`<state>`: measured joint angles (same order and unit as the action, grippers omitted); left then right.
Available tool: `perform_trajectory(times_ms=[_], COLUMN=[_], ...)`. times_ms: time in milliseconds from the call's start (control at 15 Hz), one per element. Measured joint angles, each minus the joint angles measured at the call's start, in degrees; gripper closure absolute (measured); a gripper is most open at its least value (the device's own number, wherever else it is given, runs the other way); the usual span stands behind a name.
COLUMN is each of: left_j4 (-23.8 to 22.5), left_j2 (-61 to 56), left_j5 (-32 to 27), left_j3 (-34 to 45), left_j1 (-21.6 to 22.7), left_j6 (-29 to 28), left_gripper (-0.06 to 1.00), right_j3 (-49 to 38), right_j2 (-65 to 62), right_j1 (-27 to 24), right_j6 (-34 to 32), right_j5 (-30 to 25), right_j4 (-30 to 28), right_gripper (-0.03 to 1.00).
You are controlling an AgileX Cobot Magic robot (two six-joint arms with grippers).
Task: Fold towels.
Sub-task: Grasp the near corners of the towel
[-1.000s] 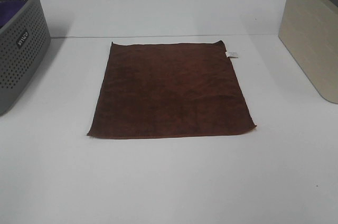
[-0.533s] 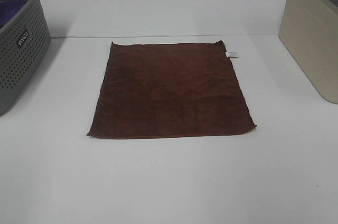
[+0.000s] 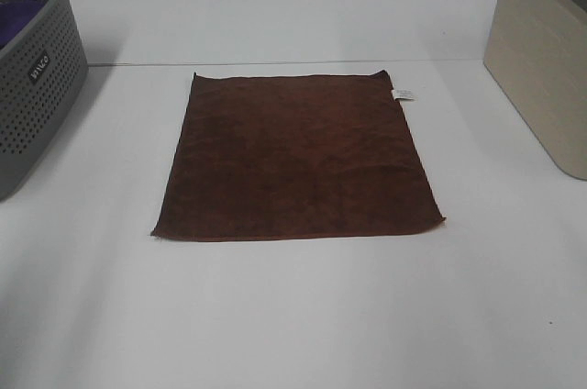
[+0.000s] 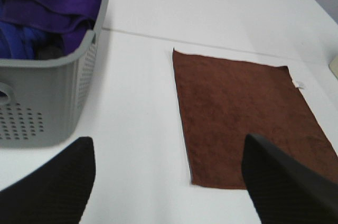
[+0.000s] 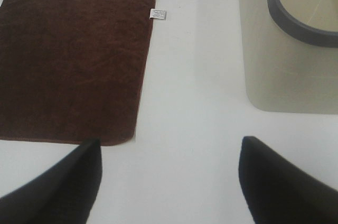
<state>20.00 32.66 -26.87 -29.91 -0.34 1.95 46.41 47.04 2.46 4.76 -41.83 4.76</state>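
Centrally, in the high camera's view, a dark reddish-brown towel (image 3: 295, 158) lies spread flat on a white table (image 3: 293, 316). It is a single layer, roughly square, and not yet folded. Its edges run nearly straight, and the corner at 5 o'clock pokes out a little. A small white tag (image 3: 402, 94) sticks out from the towel's edge just beside its 1 o'clock corner.

At 10 o'clock from the towel, well apart from it, stands a grey perforated basket (image 3: 32, 86) (only partly in frame). The left wrist camera shows purple and blue cloths (image 4: 47, 7) heaped inside it. At 2 o'clock, also well apart, stands a beige bin (image 3: 541, 68) with a darker grey rim.

Each claw shows only in its own wrist camera. The left claw (image 4: 166, 140) has its two black fingers (image 4: 47, 187) spread wide with nothing gripped. Bare table and one corner of the towel show in the gap between them, and the basket sits off to one side.

The right claw (image 5: 170, 140) is likewise spread wide, its fingers (image 5: 53, 187) grasping nothing. Another towel corner lies just beside one finger, and the bin stands beyond the other.
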Motion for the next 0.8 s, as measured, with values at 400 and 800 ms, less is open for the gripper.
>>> perform_trajectory(times_ms=[400,800], left_j4=[20.7,43.8], left_j2=[32.9,58.2], left_j5=[-2.2,-8.1], left_j3=[-8.5,-12.4], left_j1=[0.0,0.0], left_j6=[18.0,33.6], left_gripper=[0.23,0.23], right_j3=[10.7,12.9], right_j2=[22.9,44.2], right_j1=[0.0,0.0], right_j6=[-2.1,14.3], right_j5=[-0.1,-4.2], right_j4=[5.8,28.9], right_gripper=[0.3,0.32])
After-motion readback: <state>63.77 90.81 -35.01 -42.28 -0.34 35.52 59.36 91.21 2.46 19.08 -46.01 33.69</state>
